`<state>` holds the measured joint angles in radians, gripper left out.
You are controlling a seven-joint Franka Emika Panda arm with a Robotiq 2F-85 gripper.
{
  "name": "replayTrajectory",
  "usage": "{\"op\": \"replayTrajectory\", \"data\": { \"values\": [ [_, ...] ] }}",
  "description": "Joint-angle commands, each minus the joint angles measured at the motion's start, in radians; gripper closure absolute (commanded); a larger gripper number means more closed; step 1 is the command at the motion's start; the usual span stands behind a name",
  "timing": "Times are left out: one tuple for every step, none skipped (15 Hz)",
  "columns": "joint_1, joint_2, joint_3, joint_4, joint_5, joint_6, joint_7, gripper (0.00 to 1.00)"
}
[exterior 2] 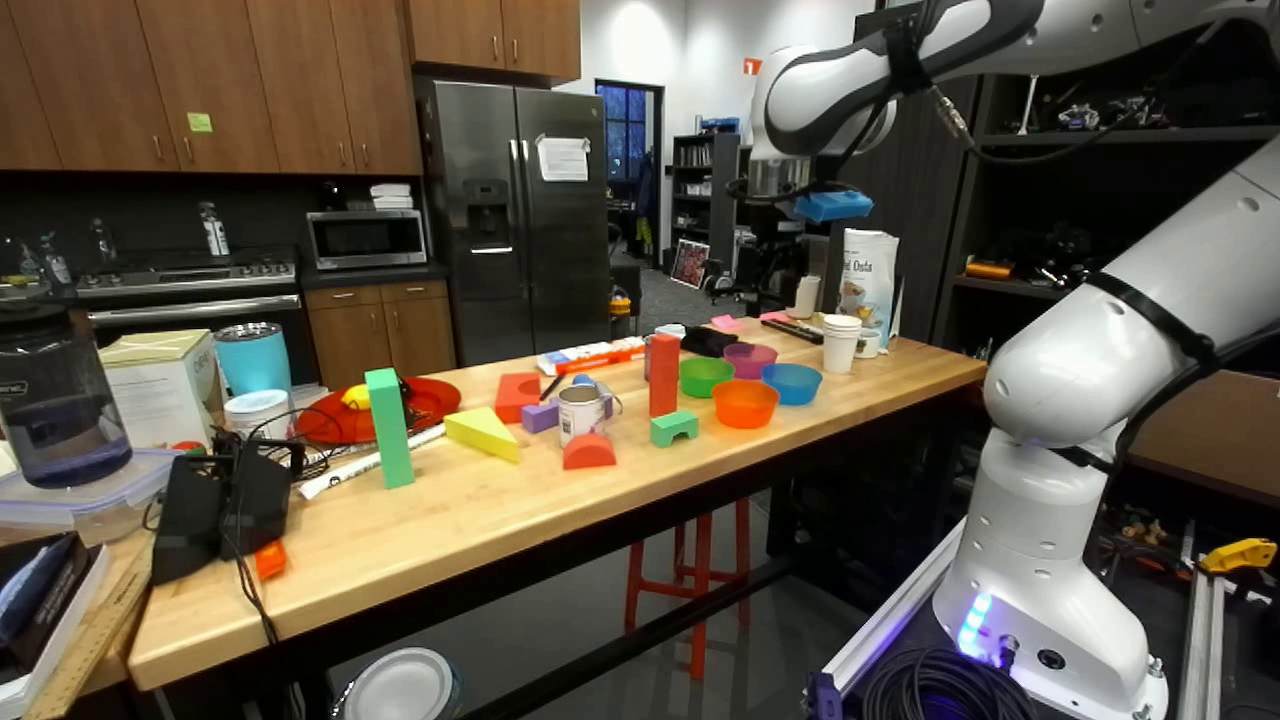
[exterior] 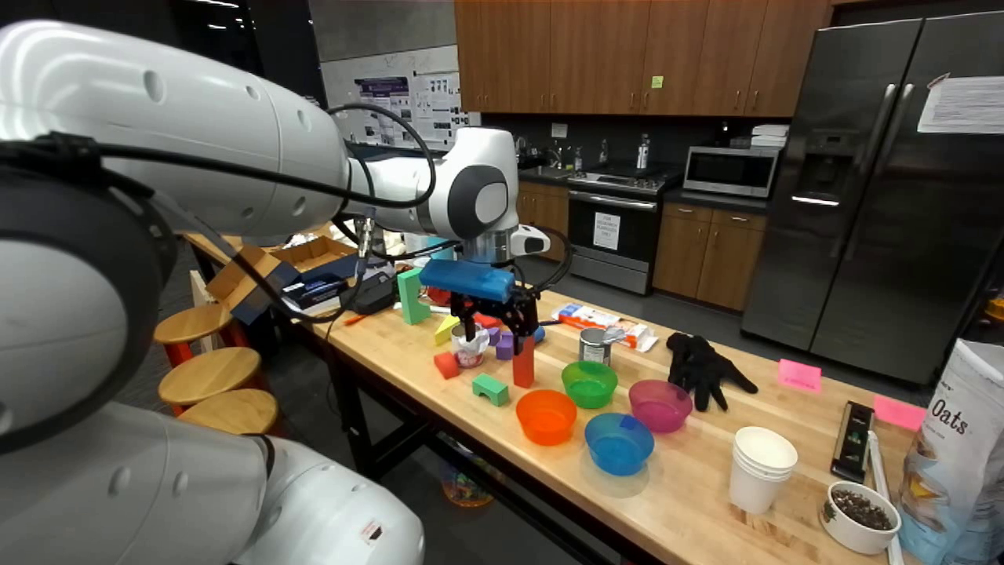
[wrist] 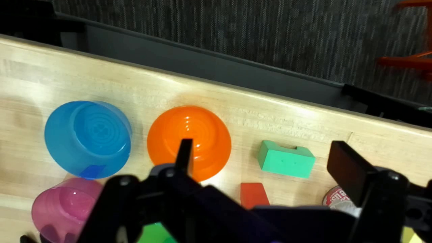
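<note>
"Green bridge block (wrist: 287,163) vs gripper (wrist: 260,157), status?"

"Jaws wide apart. In the wrist view the block shows in the gap between them, but it sits on the tabletop (exterior: 682,494), well below, touching neither jaw."

"Block pose?"

"Upright on its two feet, arch facing down. Shows in both exterior views."

"Closest neighbours?"

"Tall red block (exterior 2: 664,375), standing on end, just beside it. Orange bowl (exterior: 547,428) near on one side. Labelled can (exterior 2: 581,412) near on the opposite side, red half-round block (exterior 2: 589,452) just beside that can."

"Other bowls?"

"Blue bowl (wrist: 98,130) next to the orange one along the tabletop's edge. Green bowl (exterior: 590,384) and pink bowl (exterior: 661,408) make the row behind. Can't tell whether rims touch."

"Past those?"

"Can side, in an exterior view: purple block (exterior 2: 541,416), yellow wedge (exterior 2: 482,432), tall green block (exterior 2: 390,430) on end. Bowl side, in an exterior view: gray can (exterior: 594,349) behind the green bowl, then black glove (exterior: 698,369), stacked white cups (exterior: 759,471), oats bag (exterior: 953,439)."

"Backdrop?"

"Microwave (exterior 2: 368,240) and fridge (exterior 2: 560,280), across from the table."
</note>
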<state>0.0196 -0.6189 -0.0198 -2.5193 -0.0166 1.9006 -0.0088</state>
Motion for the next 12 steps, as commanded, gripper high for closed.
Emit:
{"op": "replayTrajectory", "data": {
  "values": [
    [-0.007, 0.000, 0.006, 0.002, 0.004, -0.002, -0.003, 0.00],
    [-0.007, 0.000, 0.006, 0.002, 0.004, -0.002, -0.003, 0.00],
    [-0.007, 0.000, 0.006, 0.002, 0.004, -0.002, -0.003, 0.00],
    [-0.027, 0.009, 0.018, 0.023, -0.047, -0.009, 0.004, 0.00],
    [-0.042, 0.016, 0.019, 0.044, -0.081, -0.025, 0.012, 0.00],
    [-0.063, 0.021, 0.020, 0.072, -0.135, -0.049, 0.013, 0.00],
    [-0.089, 0.018, 0.021, 0.099, -0.200, -0.065, 0.013, 0.00],
    [-0.109, 0.020, 0.022, 0.124, -0.261, -0.084, 0.013, 0.00],
    [-0.128, 0.017, 0.019, 0.147, -0.318, -0.095, 0.007, 0.00],
    [-0.144, 0.015, 0.015, 0.167, -0.372, -0.093, 0.005, 0.00],
    [-0.156, 0.014, 0.010, 0.184, -0.421, -0.080, 0.003, 0.00],
    [-0.162, 0.013, 0.000, 0.197, -0.464, -0.046, -0.010, 0.00]
  ]
}}
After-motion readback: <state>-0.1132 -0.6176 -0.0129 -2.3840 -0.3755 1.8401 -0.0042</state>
